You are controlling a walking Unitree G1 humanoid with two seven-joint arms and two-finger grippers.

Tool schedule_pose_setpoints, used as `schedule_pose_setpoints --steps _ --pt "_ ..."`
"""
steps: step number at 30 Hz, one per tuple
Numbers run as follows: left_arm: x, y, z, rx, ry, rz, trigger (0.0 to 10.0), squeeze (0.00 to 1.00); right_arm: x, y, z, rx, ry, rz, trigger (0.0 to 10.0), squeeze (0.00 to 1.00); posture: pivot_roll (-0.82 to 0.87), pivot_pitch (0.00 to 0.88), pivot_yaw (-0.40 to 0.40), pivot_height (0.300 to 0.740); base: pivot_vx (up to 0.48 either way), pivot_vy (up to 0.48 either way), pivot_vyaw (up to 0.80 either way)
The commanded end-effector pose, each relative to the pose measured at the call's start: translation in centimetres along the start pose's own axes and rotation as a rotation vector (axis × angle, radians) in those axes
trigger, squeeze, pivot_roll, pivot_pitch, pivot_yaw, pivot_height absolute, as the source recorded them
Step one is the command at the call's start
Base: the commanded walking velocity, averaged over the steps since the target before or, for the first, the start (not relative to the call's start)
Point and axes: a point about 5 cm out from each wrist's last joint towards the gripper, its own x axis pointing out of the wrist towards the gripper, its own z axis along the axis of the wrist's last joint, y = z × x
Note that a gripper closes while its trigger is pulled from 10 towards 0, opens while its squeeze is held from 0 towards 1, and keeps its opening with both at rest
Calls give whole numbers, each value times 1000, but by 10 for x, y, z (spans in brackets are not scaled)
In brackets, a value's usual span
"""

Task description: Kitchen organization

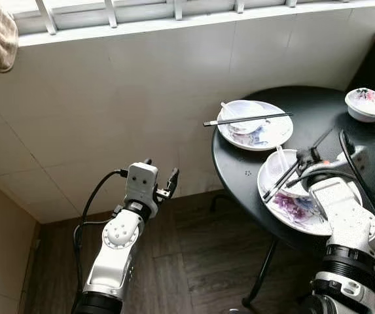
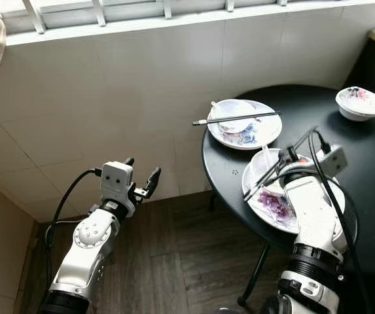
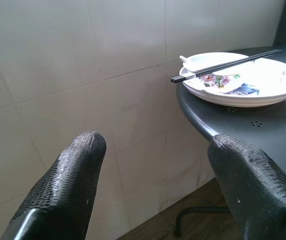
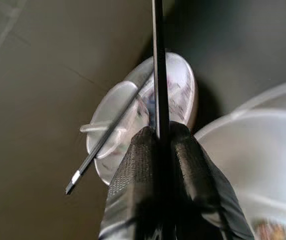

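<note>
The left gripper hangs off the tabletop's left edge, above the wooden floor and in front of the tiled wall, its fingers spread wide and empty. On the round black tabletop, a plate near the left edge carries a small dish and a white spoon, with a second pair of black chopsticks laid across it and jutting past the tabletop's rim. Nearer the front edge, the right gripper has its fingers pinched tight on a pair of chopsticks held slanting above a flower-patterned plate, which also carries a white spoon. A small patterned bowl sits well apart at the tabletop's far right edge.

The grip looks firm but the chopsticks are long and thin; keeping the wrist level and lifting straight up before turning would likely stop them pivoting or snagging the spoon. Open room lies over the bare dark centre of the tabletop. The overhanging chopsticks on the far plate are the ones most easily knocked to the floor, and the front plate sits close to the rim.
</note>
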Motion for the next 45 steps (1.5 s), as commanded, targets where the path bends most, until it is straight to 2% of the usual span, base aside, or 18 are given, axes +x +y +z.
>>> schedule_pose_setpoints --steps 1,2,4,6,8,11,12,13,15,19,24,34,40,42,45 --pt "1 -1 0 1 6 -6 10000 0 -5 15 4 -240 -67 85 0 0 -132 2 19 740 0 0 0" --pt "1 -1 0 0 5 -4 10000 0 -7 17 3 -294 -77 103 0 0 -132 2 19 740 0 0 0" --pt "2 -1 0 0 5 -3 10000 0 -8 19 2 -319 -80 112 0 0 -131 2 19 740 0 0 0" --pt "1 2 -1 -16 10 18 10000 0 -13 29 0 -473 -122 181 0 0 -126 2 20 740 0 0 356" --pt "1 4 -1 -27 15 29 10000 0 -17 36 -4 -562 -142 239 0 0 -126 1 20 740 0 0 800" --pt "2 8 -2 -38 19 53 10000 0 -23 49 -13 -625 -139 344 0 0 -121 1 21 740 0 480 800" --pt "2 9 -1 -26 12 58 10000 0 -26 53 -16 -675 -151 379 0 0 -121 1 22 740 0 480 800" --pt "2 9 -1 -26 12 58 10000 0 -26 53 -16 -675 -151 379 0 0 -121 1 22 740 0 480 800" --pt "2 9 1 -10 3 57 10000 0 -29 57 -21 -747 -172 426 0 0 -122 1 24 740 0 240 800" --pt "2 9 2 -11 -10 61 10000 0 -35 62 -29 -828 -185 507 0 0 -123 4 24 740 0 0 800" --pt "2 11 2 3 -3 81 10000 0 -41 60 -41 -887 -168 569 0 0 -121 5 25 740 0 0 800" --pt "3 19 5 15 -28 135 10000 0 -41 55 -47 -905 -167 570 0 0 -118 7 28 740 0 0 800" --pt "3 23 12 21 -73 171 10000 0 -41 57 -43 -966 -242 556 0 0 -115 7 29 740 384 0 800" --pt "3 28 21 -11 -134 202 10000 0 -42 63 -36 -1000 -326 551 0 0 -115 7 29 740 326 0 800" --pt "4 28 28 -2 -180 206 10000 0 -43 67 -32 -1019 -370 550 0 0 -113 9 30 740 308 0 800"
